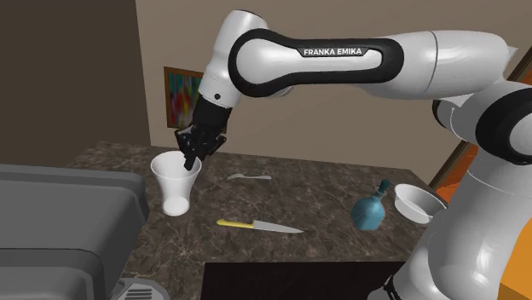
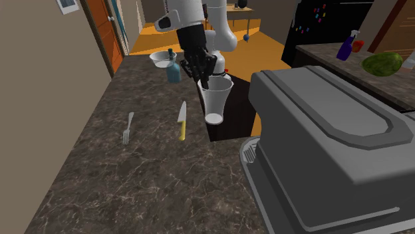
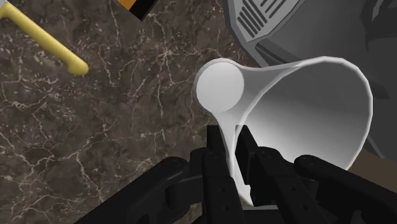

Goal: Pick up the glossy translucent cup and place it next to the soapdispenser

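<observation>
The gripper [image 3: 230, 139] is clenched on the cup [image 3: 305, 108], 1 finger inside, 1 outside. The cup is upright near the knife [image 1: 256, 226].

Yellow-handled knife [image 1: 258, 226], white fork [image 1: 250, 176], white bowl [image 1: 416, 203], grey appliance [image 1: 60, 213]

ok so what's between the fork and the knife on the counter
Nothing. Between the fork and the yellow-handled knife lies only bare dark marbled counter, as both the shoulder view and the second exterior view show.
</observation>
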